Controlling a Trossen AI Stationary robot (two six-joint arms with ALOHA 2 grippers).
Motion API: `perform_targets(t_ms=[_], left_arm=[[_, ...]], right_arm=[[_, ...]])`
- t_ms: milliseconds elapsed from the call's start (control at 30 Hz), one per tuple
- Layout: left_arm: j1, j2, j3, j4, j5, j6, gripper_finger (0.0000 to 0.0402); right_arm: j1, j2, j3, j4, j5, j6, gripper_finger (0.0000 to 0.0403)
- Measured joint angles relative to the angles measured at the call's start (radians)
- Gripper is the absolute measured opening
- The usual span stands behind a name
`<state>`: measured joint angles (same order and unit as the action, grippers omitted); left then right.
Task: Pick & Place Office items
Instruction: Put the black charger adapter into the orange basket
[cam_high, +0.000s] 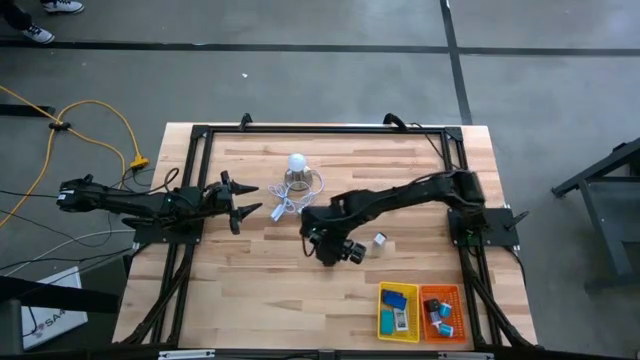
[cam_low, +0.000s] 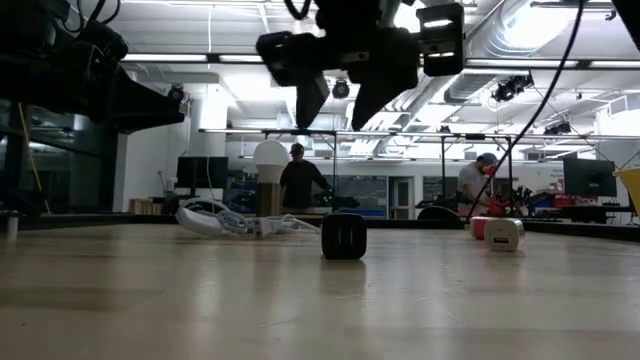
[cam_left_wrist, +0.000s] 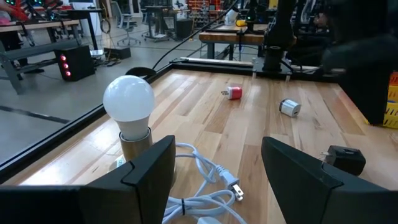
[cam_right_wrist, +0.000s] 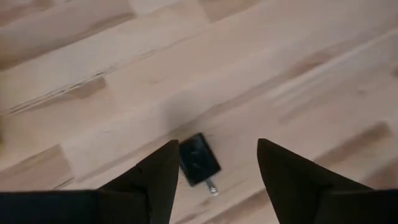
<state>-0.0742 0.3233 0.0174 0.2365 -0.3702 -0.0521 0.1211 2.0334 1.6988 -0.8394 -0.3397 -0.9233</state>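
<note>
High view, right gripper (cam_high: 330, 252): I see it near the middle of the surface (cam_high: 250, 290), its arm reaching in from the right edge; spread not readable from here.
High view, left gripper (cam_high: 243, 200): waits at the left side, fingers wide, pointing toward the bulb (cam_high: 296, 163) and cord (cam_high: 285, 207).
High view, trays: yellow tray (cam_high: 398, 312) and orange tray (cam_high: 442, 312) sit side by side at the near right corner, small items in both.
High view, white plug (cam_high: 380, 240): lies on bare wood just right of the right gripper.
Low view, black plug (cam_low: 344, 237): stands on the surface, the right gripper (cam_low: 338, 105) hanging above it, fingers apart, nothing held.
Low view, others: white plug (cam_low: 504, 234) farther right, a red piece (cam_low: 478, 226) just behind it; two people in the room beyond.
Left wrist view: my wide-open fingers (cam_left_wrist: 149, 171) frame the bulb (cam_left_wrist: 129, 102) and cord (cam_left_wrist: 205, 186); red piece (cam_left_wrist: 234, 93), white plug (cam_left_wrist: 289, 107) and black plug (cam_left_wrist: 345, 160) lie apart beyond.
Right wrist view: fingers (cam_right_wrist: 158, 171) wide and empty, black plug (cam_right_wrist: 199, 160) on the wood between them, untouched.
</note>
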Motion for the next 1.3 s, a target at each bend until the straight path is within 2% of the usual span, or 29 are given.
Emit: perform_targets(t_ms=[167,433,767,1300], left_arm=[[0.0,0.0,0.0,0.002,0.0,0.0,0.023],[0.0,0.0,0.0,0.006,0.0,0.0,0.023],[0.0,0.0,0.0,0.005,0.0,0.0,0.023],[0.0,0.0,0.0,0.007,0.0,0.0,0.023]], right_arm=[[0.033,0.061,0.037,-0.106,0.001,-0.109,0.0203],[0.096,0.065,0.037,-0.065,0.164,-0.22,0.0203],[0.092,0.096,0.039,-0.033,0.177,-0.23,0.0202],[0.08,0.143,0.037,-0.071,0.182,-0.229,0.0174]])
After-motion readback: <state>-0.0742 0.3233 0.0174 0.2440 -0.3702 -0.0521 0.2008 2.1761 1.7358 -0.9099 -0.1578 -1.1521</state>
